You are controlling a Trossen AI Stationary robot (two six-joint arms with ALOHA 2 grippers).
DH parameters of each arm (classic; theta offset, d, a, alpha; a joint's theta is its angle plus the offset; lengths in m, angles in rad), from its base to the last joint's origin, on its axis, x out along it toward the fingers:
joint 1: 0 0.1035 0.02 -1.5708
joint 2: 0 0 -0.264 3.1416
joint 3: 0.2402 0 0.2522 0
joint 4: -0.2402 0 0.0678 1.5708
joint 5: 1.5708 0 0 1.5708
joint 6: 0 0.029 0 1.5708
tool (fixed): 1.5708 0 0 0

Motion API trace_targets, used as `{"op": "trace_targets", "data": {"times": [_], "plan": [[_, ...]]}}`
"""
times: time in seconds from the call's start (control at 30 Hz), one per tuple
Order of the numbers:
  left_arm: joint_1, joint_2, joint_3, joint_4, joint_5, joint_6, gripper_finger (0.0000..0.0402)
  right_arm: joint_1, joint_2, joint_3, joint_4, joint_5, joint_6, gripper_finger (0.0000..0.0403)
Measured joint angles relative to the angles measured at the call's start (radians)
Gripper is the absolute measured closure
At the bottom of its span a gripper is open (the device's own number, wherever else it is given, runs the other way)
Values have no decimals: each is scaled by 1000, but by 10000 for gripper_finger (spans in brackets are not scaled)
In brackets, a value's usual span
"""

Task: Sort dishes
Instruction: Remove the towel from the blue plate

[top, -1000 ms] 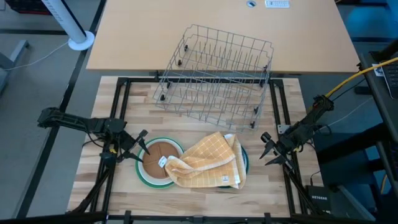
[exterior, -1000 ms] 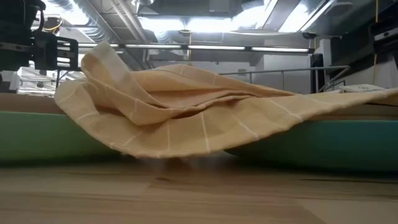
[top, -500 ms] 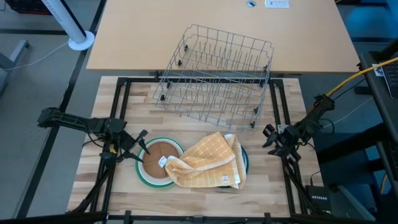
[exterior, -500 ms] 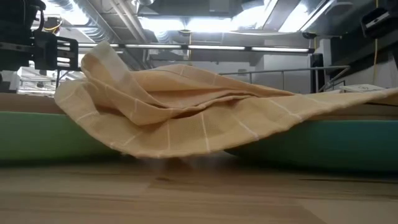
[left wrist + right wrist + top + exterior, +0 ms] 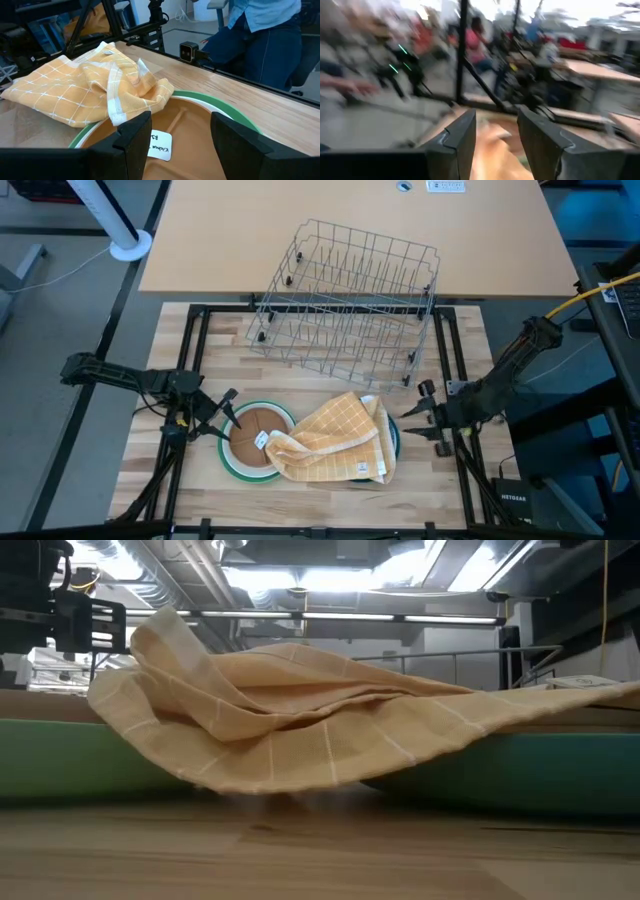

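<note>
A small brown plate (image 5: 257,430) with a white label (image 5: 160,149) lies on top of a white plate and a green plate (image 5: 220,102) at the table's near left. A yellow checked cloth (image 5: 335,442) lies over the stack's right side and over a teal plate (image 5: 393,436). My left gripper (image 5: 226,416) stands open over the stack's left rim, with its fingers above the brown plate (image 5: 190,130). My right gripper (image 5: 420,418) hangs open in the air just right of the teal plate and points toward the cloth.
A grey wire rack (image 5: 345,295) stands tilted at the far side, half on the tan table (image 5: 350,210) behind. Black frame rails (image 5: 195,350) run along the wooden table's edges. A person (image 5: 265,35) stands beyond the near edge. Bare wood lies between the rack and the plates.
My right gripper has risen and swung toward the table's left, toward the cloth. It has tipped up to near level and rolled, and has left the low view upward. Its fingers stay apart. The plates and the cloth have not moved.
</note>
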Motion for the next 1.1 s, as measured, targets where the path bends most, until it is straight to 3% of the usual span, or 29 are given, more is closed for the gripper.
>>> {"op": "trace_targets", "data": {"times": [0.13, 0.3, 0.43, 0.57, 0.77, 1.1], "plan": [[0, 0, 0, 0, 0, 0, 208, -13, 202, 144, -138, 93, -3, 251], [0, 0, 0, 0, 0, 0, 208, -91, 455, 292, -221, 73, 77, 251], [0, 0, 0, 0, 0, 0, 208, -164, 631, 390, -234, -1, 87, 251], [0, 0, 0, 0, 0, 0, 208, -224, 783, 491, -235, -152, 139, 251], [0, 0, 0, 0, 0, 0, 208, -275, 964, 636, -356, -252, 168, 251], [0, 0, 0, 0, 0, 0, 208, -305, 1118, 760, -537, -256, 212, 251]]}}
